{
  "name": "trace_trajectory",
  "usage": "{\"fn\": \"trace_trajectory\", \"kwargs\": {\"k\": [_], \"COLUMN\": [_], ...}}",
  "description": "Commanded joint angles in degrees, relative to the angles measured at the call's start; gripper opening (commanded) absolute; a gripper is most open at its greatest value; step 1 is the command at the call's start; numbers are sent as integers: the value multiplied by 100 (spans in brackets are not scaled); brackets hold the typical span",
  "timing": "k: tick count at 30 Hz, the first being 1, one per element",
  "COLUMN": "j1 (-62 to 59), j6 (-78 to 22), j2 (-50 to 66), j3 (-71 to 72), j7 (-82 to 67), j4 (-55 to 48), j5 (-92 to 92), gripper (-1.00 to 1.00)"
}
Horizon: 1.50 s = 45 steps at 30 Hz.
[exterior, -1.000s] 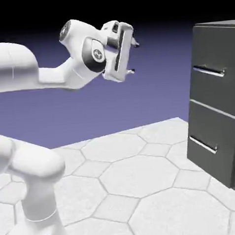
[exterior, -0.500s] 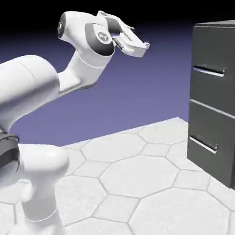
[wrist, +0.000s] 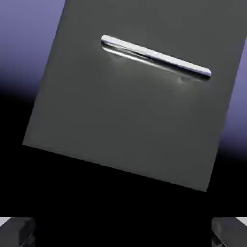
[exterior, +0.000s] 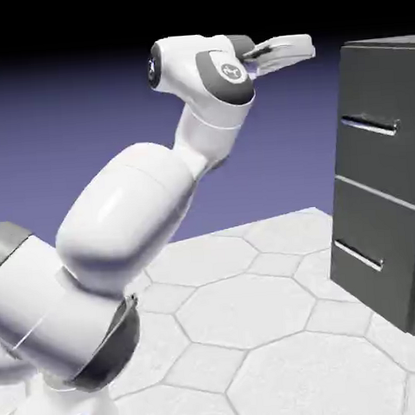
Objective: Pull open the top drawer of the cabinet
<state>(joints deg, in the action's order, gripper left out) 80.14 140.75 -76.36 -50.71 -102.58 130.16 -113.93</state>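
I see my end effector (exterior: 300, 47) high, near the cabinet (exterior: 395, 224) top, apart from the top drawer (exterior: 385, 133).

**Even rendered light, dark backdrop bands**

Both views are sharp, with no blur or edge distortion. In the exterior view the white arm (exterior: 133, 216) is brightly lit from above, shading softly on its underside; the backdrop fades from violet to black at the top. The cabinet (exterior: 396, 233) stays dim and matte (its silver handles catch thin highlights). In the hand view the handle (wrist: 155, 56) throws a faint glare streak onto the top drawer (wrist: 130, 120), and the bottom band is black.
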Motion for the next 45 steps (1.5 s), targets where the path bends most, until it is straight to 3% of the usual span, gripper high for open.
{"fn": "trace_trajectory", "kwargs": {"k": [1, 22, 30, 31, 45], "j1": [137, 3003, 3787, 3787, 2074], "j6": [-57, -1257, -864, -864, -1857], "j2": [-75, -1652, -1616, -1616, -1861], "j3": [-87, -1917, -2059, -2059, -1766], "j7": [-249, -5482, -5791, -5791, -5498], "j4": [-53, -1166, -2325, -2325, 374], "j5": [-196, -4306, -4525, -4525, -4188], "gripper": [0, 0, 0, -100, -100]}}
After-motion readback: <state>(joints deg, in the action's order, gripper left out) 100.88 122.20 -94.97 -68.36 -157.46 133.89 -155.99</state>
